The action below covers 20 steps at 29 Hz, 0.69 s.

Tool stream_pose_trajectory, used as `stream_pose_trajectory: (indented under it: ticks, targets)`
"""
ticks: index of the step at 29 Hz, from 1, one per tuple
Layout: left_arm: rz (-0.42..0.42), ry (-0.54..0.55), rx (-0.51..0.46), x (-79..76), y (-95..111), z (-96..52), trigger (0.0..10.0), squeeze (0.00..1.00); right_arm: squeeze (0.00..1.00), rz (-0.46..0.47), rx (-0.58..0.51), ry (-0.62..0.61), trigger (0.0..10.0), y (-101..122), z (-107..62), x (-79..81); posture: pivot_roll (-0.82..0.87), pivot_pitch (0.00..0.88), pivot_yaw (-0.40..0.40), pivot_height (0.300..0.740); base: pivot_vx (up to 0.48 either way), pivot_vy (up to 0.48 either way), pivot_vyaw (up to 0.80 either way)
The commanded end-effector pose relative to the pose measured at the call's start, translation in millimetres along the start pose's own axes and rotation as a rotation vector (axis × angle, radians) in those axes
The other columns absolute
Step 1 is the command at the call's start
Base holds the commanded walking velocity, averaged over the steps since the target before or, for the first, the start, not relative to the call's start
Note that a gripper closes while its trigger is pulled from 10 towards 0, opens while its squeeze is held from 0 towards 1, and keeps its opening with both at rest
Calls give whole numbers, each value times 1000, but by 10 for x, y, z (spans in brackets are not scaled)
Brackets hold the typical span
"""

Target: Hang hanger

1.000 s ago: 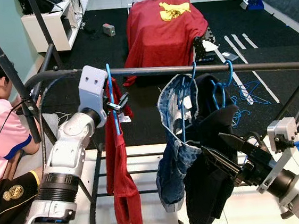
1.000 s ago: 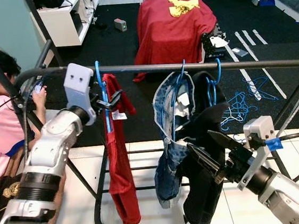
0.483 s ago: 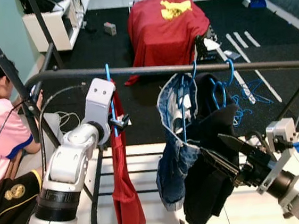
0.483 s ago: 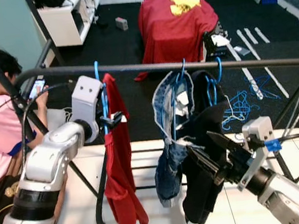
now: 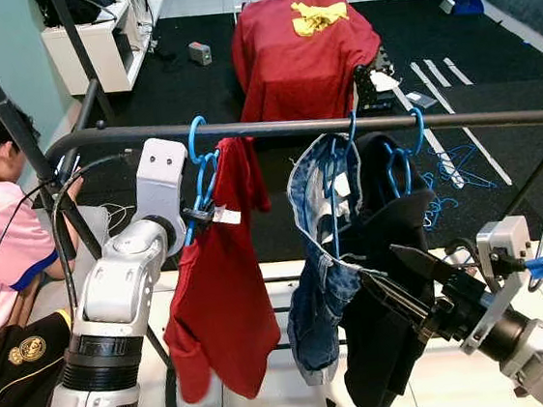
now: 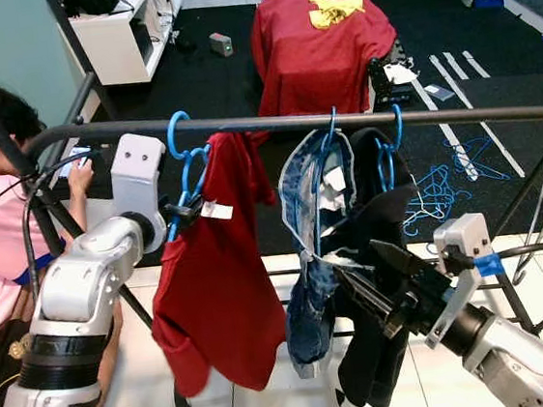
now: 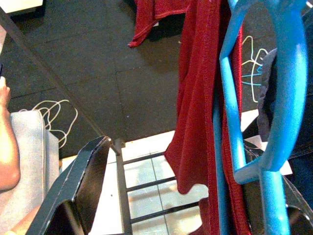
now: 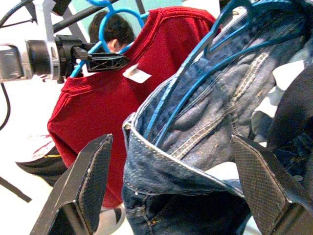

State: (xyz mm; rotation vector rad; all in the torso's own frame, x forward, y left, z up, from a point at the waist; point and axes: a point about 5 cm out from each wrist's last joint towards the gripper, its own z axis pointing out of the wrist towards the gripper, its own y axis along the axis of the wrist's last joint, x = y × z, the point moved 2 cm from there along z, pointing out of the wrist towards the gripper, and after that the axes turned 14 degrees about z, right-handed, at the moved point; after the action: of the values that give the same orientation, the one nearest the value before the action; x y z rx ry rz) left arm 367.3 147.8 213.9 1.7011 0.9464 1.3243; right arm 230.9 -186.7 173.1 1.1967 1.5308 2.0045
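The left end effector (image 5: 198,214) is open at the blue hanger (image 5: 199,162) carrying a red shirt (image 5: 221,296), its hook over the clothes rail (image 5: 273,127). Just beside the shirt hang blue jeans (image 5: 318,257); the right end effector (image 5: 396,283), fingers spread, sits at them.

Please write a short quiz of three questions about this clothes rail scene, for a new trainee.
1. True or false: the hook of the blue hanger with the red shirt is already over the rail.
2. Which pincer is open at that hanger? A) left B) right
3. Fill in: the open right pincer is in front of the hanging ____.

Key:
1. True.
2. A, the left pincer.
3. Jeans.
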Motion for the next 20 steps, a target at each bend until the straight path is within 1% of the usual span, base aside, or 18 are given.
stream_pose_trajectory:
  ticks: [1, 2, 3, 4, 5, 9, 12, 16, 17, 20]
  targets:
    - [19, -5, 18, -39, -45, 12, 8588, 0, 0, 3, 5, -1, 10000, -18, -10, 28, -83, 153, 19, 740, 0, 0, 0]
    - [16, -15, 11, -67, -41, 13, 8588, 0, 0, 3, 5, -2, 10000, -19, -11, 27, -83, 153, 19, 740, 0, 0, 0]
    - [13, -27, 2, -97, -33, 16, 1059, 0, 0, 2, 6, -4, 10000, -17, -12, 25, -85, 157, 17, 740, 0, 0, 0]
    - [13, -27, 2, -97, -33, 16, 1059, 0, 0, 2, 6, -4, 10000, -17, -12, 25, -85, 157, 17, 740, 0, 0, 0]
    - [12, -34, -2, -120, -32, 19, 0, 0, 0, 2, 6, -5, 10000, -15, -12, 22, -86, 157, 16, 740, 0, 0, 0]
    - [16, -31, -6, -130, -31, 37, 0, 0, 0, 0, 5, -7, 10000, -10, -10, 18, -88, 159, 16, 740, 0, 0, 0]
    - [18, -15, -12, -84, -10, 62, 0, 0, 0, 0, 5, -8, 10000, -15, -9, 19, -88, 159, 16, 740, 0, 0, 0]
    - [28, 15, -14, 11, -13, 86, 0, 0, 0, 0, 4, -9, 10000, -15, -7, 17, -93, 159, 16, 740, 0, 0, 0]
    - [35, 30, -15, 72, -19, 85, 0, 0, 0, -1, 4, -9, 10000, -12, -9, 16, -96, 160, 15, 740, 0, 0, 0]
    - [39, 41, -15, 115, -23, 82, 0, 0, 0, -1, 4, -9, 10000, -9, -10, 16, -95, 160, 15, 740, 0, 0, 0]
